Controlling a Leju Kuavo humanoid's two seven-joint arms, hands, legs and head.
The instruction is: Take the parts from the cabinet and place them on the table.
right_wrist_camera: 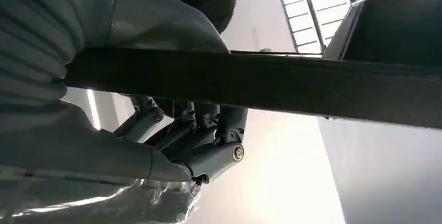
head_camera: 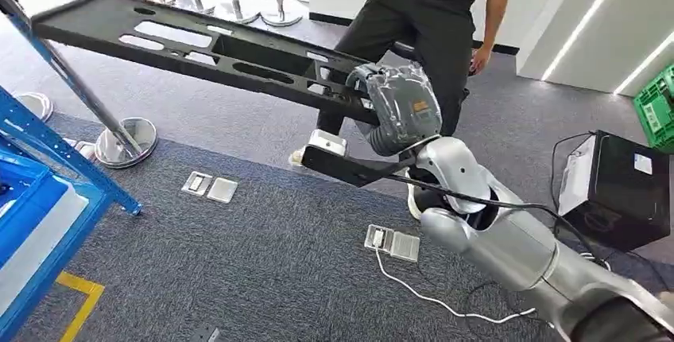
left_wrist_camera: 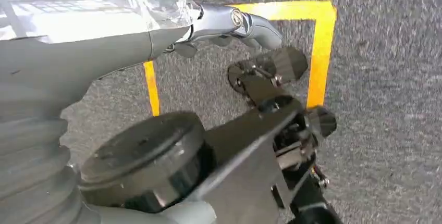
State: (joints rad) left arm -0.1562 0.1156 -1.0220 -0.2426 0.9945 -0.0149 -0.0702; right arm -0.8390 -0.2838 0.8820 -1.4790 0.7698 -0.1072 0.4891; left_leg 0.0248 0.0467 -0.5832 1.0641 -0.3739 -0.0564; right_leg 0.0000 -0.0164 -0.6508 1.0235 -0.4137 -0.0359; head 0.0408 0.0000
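A long flat black part with several cutouts slants up through the air from my right hand toward the upper left of the head view. My right hand, under a clear plastic cover, grips the part at its near end. In the right wrist view the part's edge runs as a dark bar across the picture, and the dark fingers are curled around it. My left hand hangs over grey carpet with its thumb stretched out and nothing in it.
A person in black stands just behind the part. The blue cabinet frame is at the left, with stanchion bases beside it. A black box and a green crate are at the right. Floor sockets and a white cable lie on the carpet.
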